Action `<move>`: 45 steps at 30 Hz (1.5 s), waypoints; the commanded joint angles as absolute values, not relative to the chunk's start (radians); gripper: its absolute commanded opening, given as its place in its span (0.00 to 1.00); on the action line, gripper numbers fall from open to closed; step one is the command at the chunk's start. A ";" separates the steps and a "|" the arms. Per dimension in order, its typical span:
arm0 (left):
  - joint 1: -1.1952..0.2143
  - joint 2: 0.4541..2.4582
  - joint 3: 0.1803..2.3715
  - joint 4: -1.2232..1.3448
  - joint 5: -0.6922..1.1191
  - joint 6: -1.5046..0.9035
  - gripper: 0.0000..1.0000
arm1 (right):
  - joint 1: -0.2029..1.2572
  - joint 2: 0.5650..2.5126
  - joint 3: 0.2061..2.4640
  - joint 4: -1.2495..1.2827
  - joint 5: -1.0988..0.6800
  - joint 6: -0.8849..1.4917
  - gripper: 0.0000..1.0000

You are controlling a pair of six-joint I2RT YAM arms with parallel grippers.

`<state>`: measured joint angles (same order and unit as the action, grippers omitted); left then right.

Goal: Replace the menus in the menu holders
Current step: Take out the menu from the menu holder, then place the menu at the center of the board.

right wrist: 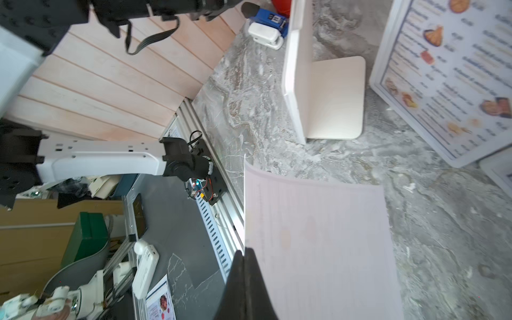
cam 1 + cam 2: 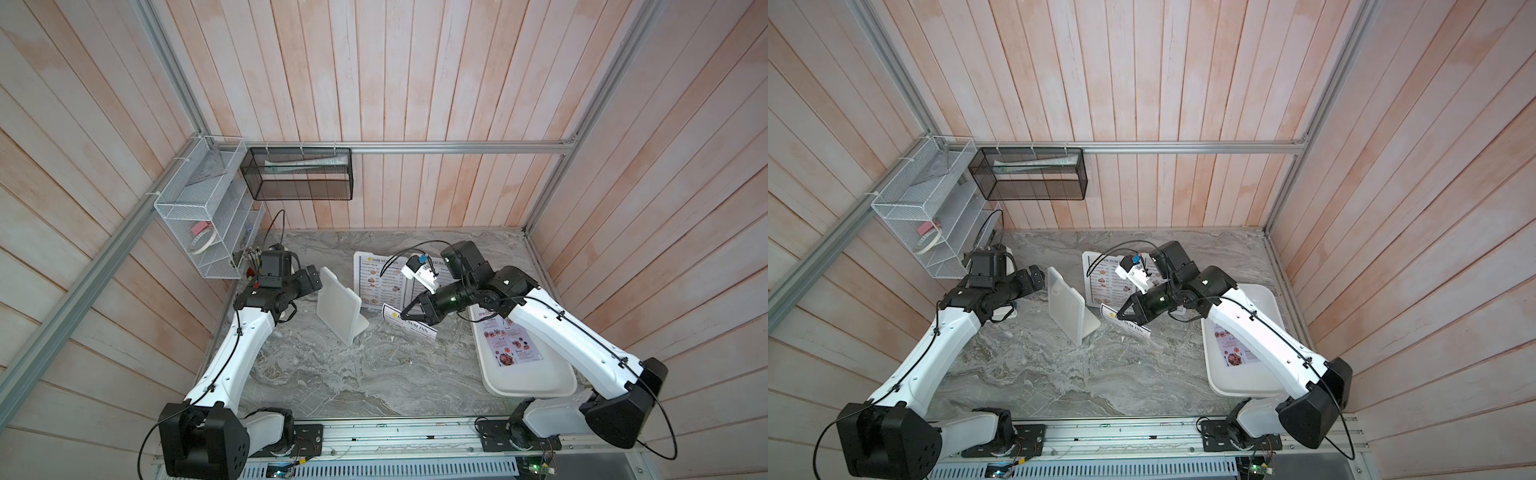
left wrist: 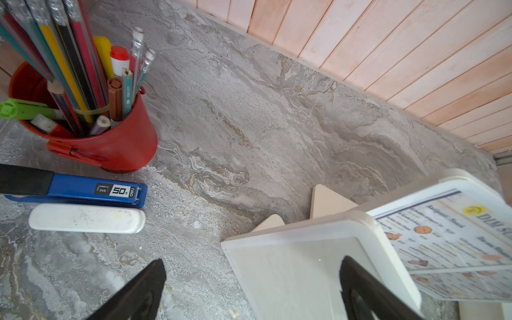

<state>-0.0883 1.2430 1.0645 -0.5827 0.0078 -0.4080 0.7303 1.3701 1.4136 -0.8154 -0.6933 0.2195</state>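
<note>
**White menu sheet pinched by one edge near the empty holder**

The right jaws are fully closed on one edge of a white paper "DIM SUM INN" menu sheet [image 2: 411, 326]. The sheet hangs curved over the grey marble table [image 2: 332, 374], near the empty white plastic menu holder [image 2: 338, 309] and a filled white holder [image 2: 376, 282]. The left jaws stand wide apart, empty, by the empty holder's top edge. Likely hazards: the limp sheet may buckle or slip from so narrow a pinch, or brush the light upright holder and tip it.
</note>
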 commanded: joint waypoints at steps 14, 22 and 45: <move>-0.092 1.253 1.031 -0.547 0.025 -0.404 1.00 | 0.714 1.727 1.218 -0.482 -0.307 -0.214 0.00; -0.093 1.232 1.013 -0.557 0.025 -0.400 1.00 | 0.772 1.765 1.185 -0.350 -0.055 -0.197 0.33; -0.988 1.362 1.263 -0.559 -0.005 -0.533 1.00 | -0.218 1.189 0.775 -0.468 -0.124 0.408 0.72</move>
